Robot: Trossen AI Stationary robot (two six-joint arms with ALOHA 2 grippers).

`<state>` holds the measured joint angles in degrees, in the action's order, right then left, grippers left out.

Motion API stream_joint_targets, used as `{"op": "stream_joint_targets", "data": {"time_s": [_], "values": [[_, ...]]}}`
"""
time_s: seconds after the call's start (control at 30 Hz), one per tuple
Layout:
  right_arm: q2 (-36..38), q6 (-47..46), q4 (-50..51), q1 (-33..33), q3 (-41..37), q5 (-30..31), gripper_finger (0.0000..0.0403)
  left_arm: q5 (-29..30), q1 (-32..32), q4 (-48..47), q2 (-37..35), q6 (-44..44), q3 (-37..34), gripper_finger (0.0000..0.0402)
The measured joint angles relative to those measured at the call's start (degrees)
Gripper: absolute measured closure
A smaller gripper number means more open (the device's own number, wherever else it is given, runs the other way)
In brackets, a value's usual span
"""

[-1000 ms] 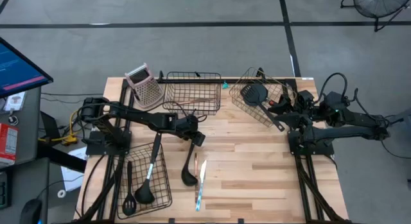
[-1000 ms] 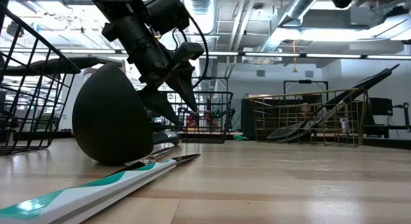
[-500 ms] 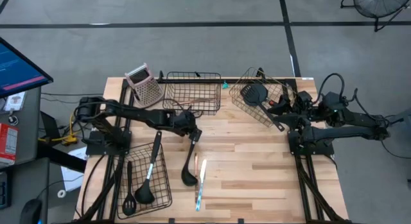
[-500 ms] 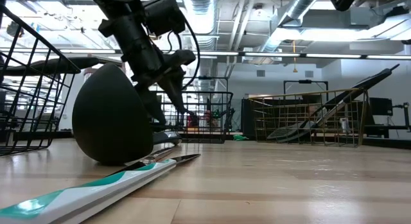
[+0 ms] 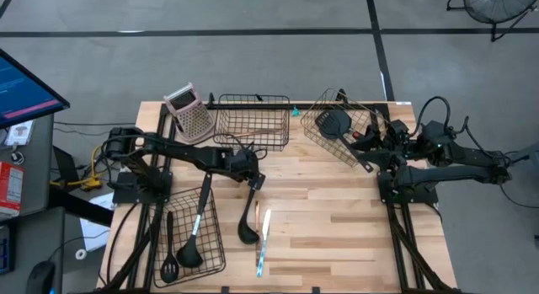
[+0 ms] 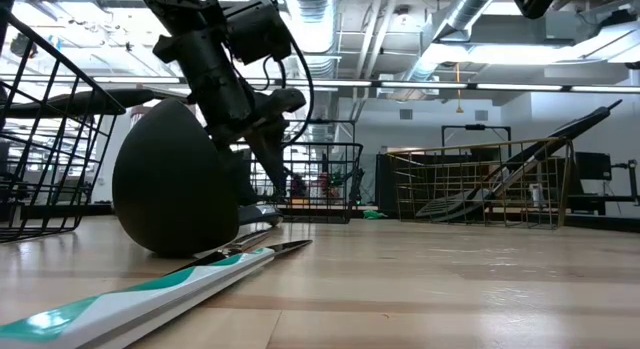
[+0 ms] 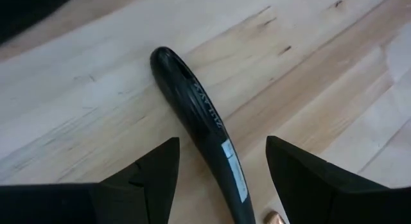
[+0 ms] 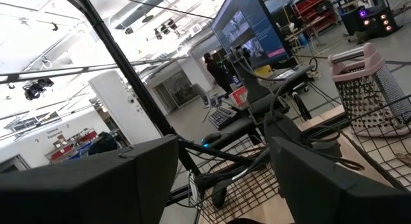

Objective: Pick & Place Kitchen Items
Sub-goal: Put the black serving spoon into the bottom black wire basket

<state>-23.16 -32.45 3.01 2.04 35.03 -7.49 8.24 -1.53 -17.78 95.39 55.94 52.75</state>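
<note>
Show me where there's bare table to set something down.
Free: the wood between the black ladle and the right arm's base, below the tilted basket. Crowded: the left side, around the flat basket, grater and left gripper.

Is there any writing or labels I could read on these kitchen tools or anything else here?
Black ladle handle, between the left gripper fingers: raised lettering and a small white sticker, both too blurred to read.
Monitor beside the table: lines on screen, too small to read.
Nothing else carries readable text.
</note>
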Motion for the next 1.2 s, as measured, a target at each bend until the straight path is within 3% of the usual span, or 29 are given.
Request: {"op": "stream_joint_targets", "data": {"time_s": [0.53, 0.77, 1.0, 1.2], "values": [[0.0, 0.0, 0.0, 0.0, 0.0, -0.11, 0.0159, -0.68, 3.09, 0.09, 6.26, 1.34, 0.19, 0.0201], [-0.01, 0.0, 0.0, -0.02, 0.0, -0.11, 0.0159, -1.96, 2.7, 0.02, 6.3, 1.36, 0.16, 0.0251], [0.0, 0.0, 0.0, -0.01, 0.0, -0.13, 0.0159, -2.59, 0.85, 0.35, 1.85, -0.51, -0.04, 0.0371], [0.0, -0.02, 0.0, 0.0, 0.0, -0.13, 0.0159, -2.33, 0.82, 2.01, 0.65, 0.76, -0.04, 0.0371]]}}
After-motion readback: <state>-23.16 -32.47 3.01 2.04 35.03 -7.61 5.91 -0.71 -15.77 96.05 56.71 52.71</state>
